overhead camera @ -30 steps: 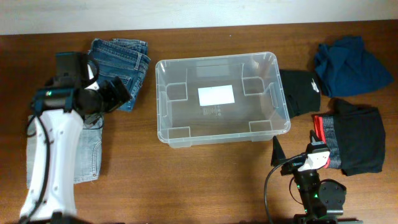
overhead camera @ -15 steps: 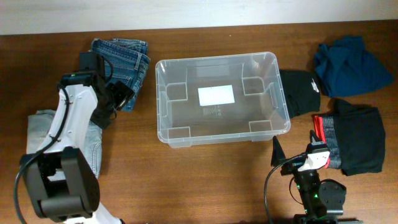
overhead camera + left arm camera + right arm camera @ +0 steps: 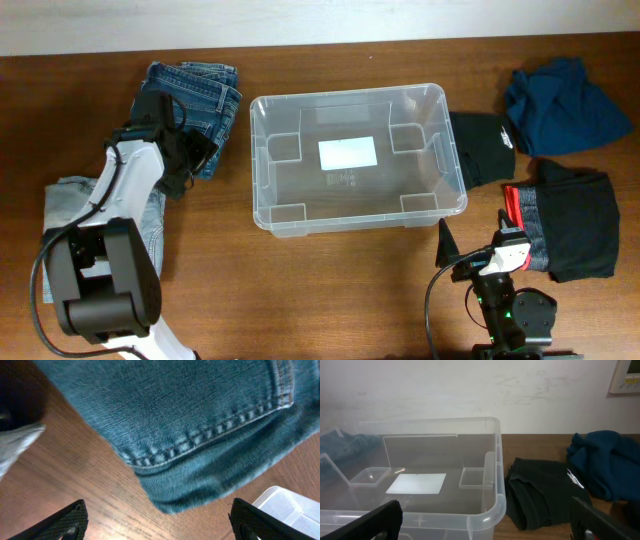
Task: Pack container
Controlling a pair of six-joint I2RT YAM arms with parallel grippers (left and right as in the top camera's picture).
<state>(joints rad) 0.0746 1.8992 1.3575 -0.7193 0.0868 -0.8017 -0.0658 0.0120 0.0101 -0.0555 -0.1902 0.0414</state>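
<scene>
Container [image 3: 345, 195], clear plastic, sits upright at centre of the table [image 3: 300, 290] in the overhead view, white label [image 3: 348, 153] on its base, nothing inside. Left claw [image 3: 190, 155] at upper left, spread wide over the near edge of folded dark jeans [image 3: 200, 100], pinching nothing. Pale jeans [image 3: 150, 225] lie below it. Right claw [image 3: 490, 520] at lower right, also spread wide, empty, facing the container. Black garment [image 3: 480, 148] touches the container's right wall. Blue garment [image 3: 560, 105] at upper right.

Left arm [image 3: 125, 182] outstretched, left fingers [image 3: 60, 521] wide apart; right arm [image 3: 510, 308] folded low, right fingers [image 3: 367, 522] wide too.
</scene>
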